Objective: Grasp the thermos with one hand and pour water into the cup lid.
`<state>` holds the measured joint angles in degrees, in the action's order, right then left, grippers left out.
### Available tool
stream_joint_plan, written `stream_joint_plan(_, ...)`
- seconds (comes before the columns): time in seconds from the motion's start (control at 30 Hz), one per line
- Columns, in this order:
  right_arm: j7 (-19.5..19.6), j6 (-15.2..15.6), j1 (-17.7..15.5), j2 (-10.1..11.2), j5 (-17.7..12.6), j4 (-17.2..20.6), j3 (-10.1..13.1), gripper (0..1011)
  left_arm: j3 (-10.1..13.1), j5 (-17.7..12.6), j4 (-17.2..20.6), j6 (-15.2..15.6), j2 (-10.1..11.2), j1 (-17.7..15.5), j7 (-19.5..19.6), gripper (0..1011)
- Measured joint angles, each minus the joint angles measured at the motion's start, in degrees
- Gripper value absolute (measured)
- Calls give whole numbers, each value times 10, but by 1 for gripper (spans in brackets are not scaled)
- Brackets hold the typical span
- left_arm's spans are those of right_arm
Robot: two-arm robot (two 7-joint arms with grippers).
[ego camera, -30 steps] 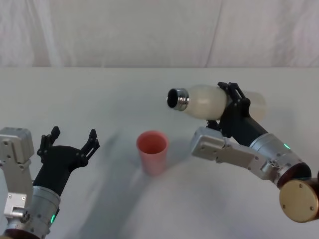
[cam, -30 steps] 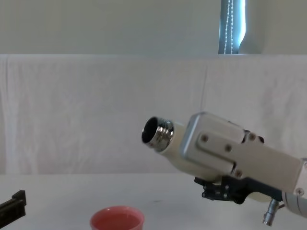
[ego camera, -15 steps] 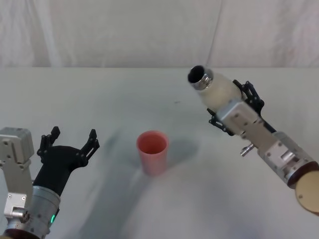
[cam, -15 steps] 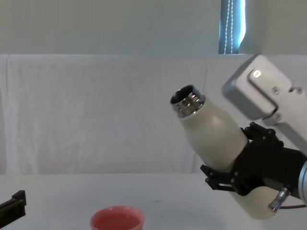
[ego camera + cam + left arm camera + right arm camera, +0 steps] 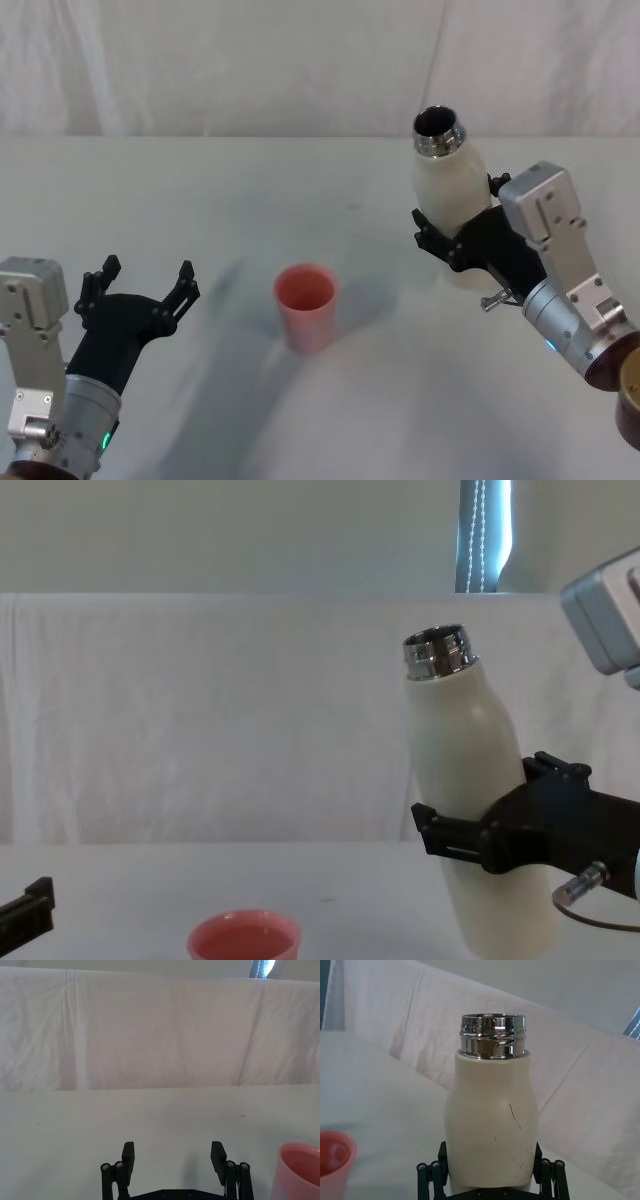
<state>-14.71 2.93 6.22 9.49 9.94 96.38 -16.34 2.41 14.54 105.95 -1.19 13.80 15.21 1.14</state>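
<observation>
The cream-white thermos point(image 5: 447, 192) with its open steel neck stands nearly upright to the right of the pink cup lid point(image 5: 305, 303), tipped slightly toward it. My right gripper point(image 5: 452, 238) is shut on the thermos body; the black fingers point(image 5: 462, 838) clasp its lower half, and the same hold appears in the right wrist view around the thermos point(image 5: 491, 1130). The cup lid point(image 5: 245, 943) sits upright on the table centre, its rim also at the edge of the left wrist view point(image 5: 298, 1169). My left gripper point(image 5: 142, 290) rests open at the near left, empty, well away from the cup lid.
A white cloth hangs as a backdrop behind the table. Open tabletop lies between the cup lid and my left gripper point(image 5: 172, 1160).
The right arm swung the thermos from lying tipped over the cup lid back up to nearly upright and moved it to the right. The left arm and the cup lid stayed still.
</observation>
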Motion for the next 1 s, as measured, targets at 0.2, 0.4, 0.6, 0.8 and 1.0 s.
stream_joint_plan(0.2,0,-14,-2,-6,-36,-10,2,956,0,0,0,0,0,0,0,1001)
stream_joint_plan(0.4,7,-27,-1,-15,-68,-25,0,956,0,0,0,0,0,0,0,1001)
stream_joint_plan(0.6,9,-28,3,-21,-90,-37,0,956,0,0,0,0,0,0,0,1001)
stream_joint_plan(0.8,9,-20,15,-30,-119,-58,1,956,0,0,0,0,0,0,0,1001)
stream_joint_plan(1.0,15,-17,25,-38,-143,-80,2,956,0,0,0,0,0,0,0,1001)
